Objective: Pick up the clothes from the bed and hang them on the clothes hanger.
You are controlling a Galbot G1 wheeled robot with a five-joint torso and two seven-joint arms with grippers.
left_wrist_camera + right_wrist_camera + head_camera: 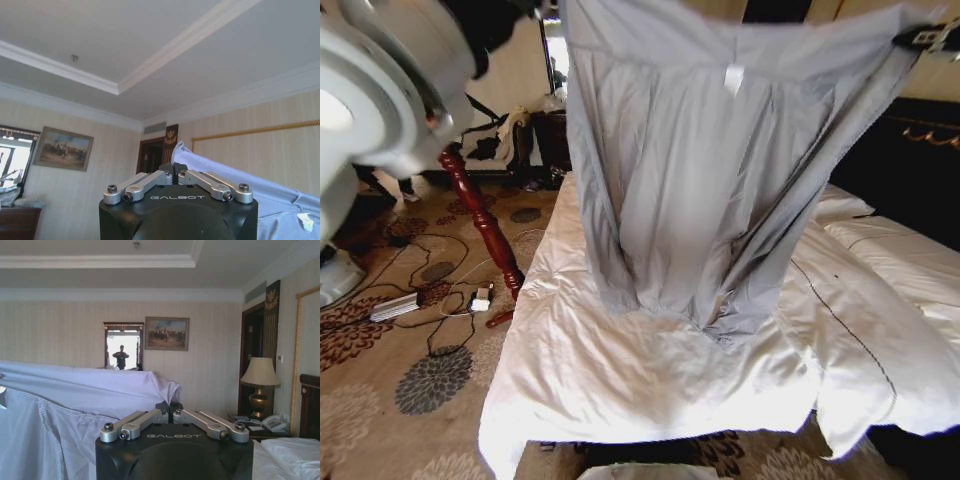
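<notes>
A light grey-blue jacket (710, 180) hangs spread wide in the air above the bed (650, 370), held up by its top edge between the robot's two raised arms. Its small white label (734, 78) shows near the collar, and its gathered hem dangles just over the wrinkled white duvet. The left gripper (175, 176) is clenched on one upper corner of the jacket, the fabric stretching away from its closed fingers (145, 184) toward the other arm. The right gripper (170, 412) is likewise pinched shut on the opposite corner, cloth bunched at its fingertips and draping down beside it. To the robot's left of the bed, a turned red-brown coat stand (480, 220) rises from a patterned carpet (400, 380) strewn with cables. The black headboard (910, 170) with gold trim stands on the robot's right, behind white pillows (890, 250).
</notes>
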